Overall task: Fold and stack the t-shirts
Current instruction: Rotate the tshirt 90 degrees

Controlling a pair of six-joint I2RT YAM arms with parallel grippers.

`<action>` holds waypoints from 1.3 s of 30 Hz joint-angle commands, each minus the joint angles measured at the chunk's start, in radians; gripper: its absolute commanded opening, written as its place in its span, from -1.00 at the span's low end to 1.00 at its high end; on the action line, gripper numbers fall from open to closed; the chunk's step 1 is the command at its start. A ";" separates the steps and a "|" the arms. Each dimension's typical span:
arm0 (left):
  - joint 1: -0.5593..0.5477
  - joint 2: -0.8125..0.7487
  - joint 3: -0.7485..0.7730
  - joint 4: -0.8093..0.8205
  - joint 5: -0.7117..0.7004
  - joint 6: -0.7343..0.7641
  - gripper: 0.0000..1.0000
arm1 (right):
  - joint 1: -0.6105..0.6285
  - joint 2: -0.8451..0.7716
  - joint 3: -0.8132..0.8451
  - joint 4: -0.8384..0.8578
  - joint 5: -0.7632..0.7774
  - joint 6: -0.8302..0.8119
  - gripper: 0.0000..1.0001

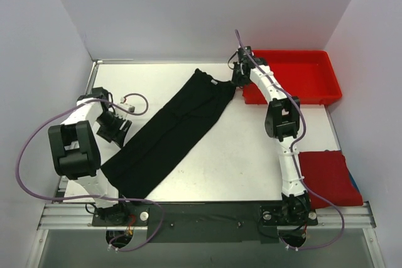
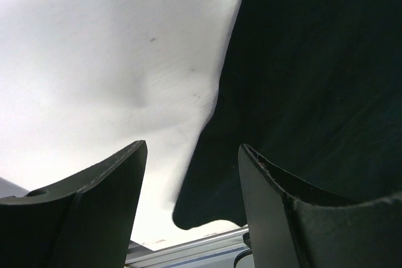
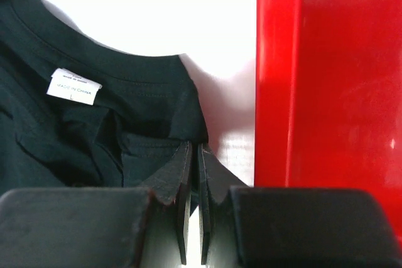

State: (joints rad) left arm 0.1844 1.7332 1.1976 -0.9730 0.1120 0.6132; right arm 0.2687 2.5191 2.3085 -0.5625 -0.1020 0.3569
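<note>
The black t-shirt (image 1: 169, 133) lies as a long narrow strip, diagonally from the table's near left to the far middle. My right gripper (image 1: 237, 81) is at its collar end, beside the red tray. In the right wrist view the gripper (image 3: 195, 149) is shut on a fold of the black t-shirt (image 3: 75, 136) by the collar, near the white label (image 3: 73, 85). My left gripper (image 1: 117, 128) is open at the strip's left edge; in the left wrist view it (image 2: 191, 174) straddles the edge of the black cloth (image 2: 314, 80), holding nothing. The red t-shirt (image 1: 330, 177) lies folded at the near right.
The rigid red tray (image 1: 314, 73) stands at the far right, its wall (image 3: 333, 92) right beside my right fingers. White walls enclose the table on three sides. The metal front rail (image 1: 207, 208) runs along the near edge.
</note>
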 commanded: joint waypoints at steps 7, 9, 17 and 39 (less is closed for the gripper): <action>-0.140 0.058 -0.078 0.114 -0.035 0.031 0.25 | -0.033 0.010 0.051 0.355 -0.050 -0.003 -1.00; -0.175 0.075 -0.101 0.106 -0.003 0.031 0.15 | -0.037 0.038 0.072 0.374 -0.053 0.001 -1.00; -0.367 0.124 -0.075 -0.053 0.323 0.025 0.08 | -0.059 0.089 0.149 0.403 -0.013 -0.035 -1.00; -0.031 -0.257 0.023 -0.288 0.491 0.242 0.37 | 0.180 -0.713 -0.699 0.553 -0.511 -0.509 0.28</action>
State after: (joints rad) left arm 0.1616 1.6550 1.1957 -1.1450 0.4091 0.6247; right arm 0.3202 2.0735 1.8591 -0.0608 -0.3279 -0.0032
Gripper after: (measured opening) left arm 0.654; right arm 0.640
